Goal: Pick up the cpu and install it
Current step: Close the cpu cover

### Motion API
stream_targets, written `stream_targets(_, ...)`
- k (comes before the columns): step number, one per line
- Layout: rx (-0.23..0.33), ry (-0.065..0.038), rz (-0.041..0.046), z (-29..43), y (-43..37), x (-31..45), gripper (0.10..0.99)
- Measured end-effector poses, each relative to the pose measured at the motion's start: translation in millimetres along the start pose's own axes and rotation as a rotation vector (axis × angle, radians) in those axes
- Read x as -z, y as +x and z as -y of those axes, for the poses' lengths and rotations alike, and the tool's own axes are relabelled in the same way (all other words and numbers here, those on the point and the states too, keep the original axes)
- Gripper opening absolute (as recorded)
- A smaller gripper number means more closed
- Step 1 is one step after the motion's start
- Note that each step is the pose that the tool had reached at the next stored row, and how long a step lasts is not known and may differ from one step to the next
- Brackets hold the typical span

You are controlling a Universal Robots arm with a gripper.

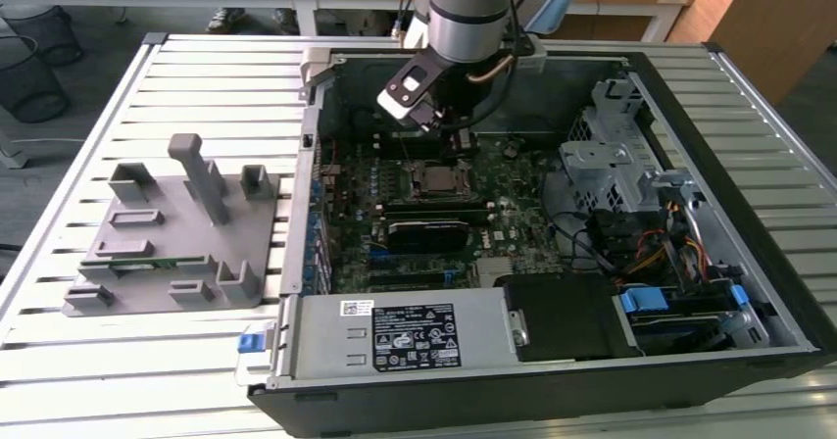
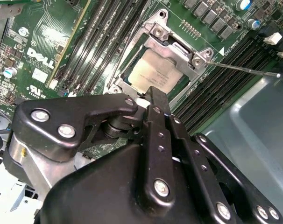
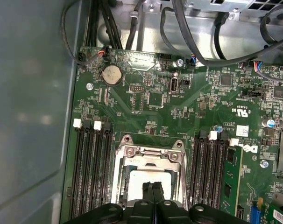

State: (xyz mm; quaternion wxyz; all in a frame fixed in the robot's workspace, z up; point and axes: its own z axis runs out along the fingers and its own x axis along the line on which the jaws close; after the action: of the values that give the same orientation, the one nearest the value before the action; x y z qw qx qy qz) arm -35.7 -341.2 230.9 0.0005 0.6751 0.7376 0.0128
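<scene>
Fingers (image 3: 147, 196) pressed together, gripping nothing seen, tips just over cpu (image 3: 140, 179). Cpu lay flat inside socket frame (image 3: 151, 150), bottom centre of first wrist view. Judgement: seating wanted chip square, level, no sideways drag. Open case (image 1: 523, 400) sat on slatted bench (image 1: 196, 76); grey fixture (image 1: 171, 233) mid-left; wire bins (image 1: 33, 62) upper left.

Open PC case (image 1: 550, 405) lies flat on slatted table (image 1: 210, 76). Grey fixture tray (image 1: 157, 248) sits just beside the case, on the exterior view's left. Inside the case: green motherboard (image 1: 516, 219) with coin cell (image 3: 113, 74), labelled power supply (image 1: 392, 336), and metal drive cage (image 1: 609, 160) on the exterior view's right.
</scene>
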Motion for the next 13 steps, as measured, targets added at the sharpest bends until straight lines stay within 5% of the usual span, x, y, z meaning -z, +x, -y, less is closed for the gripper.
stream_targets(13, 0.000, 0.000, 0.0000, 1.5, 0.1, -2.5, 0.106)
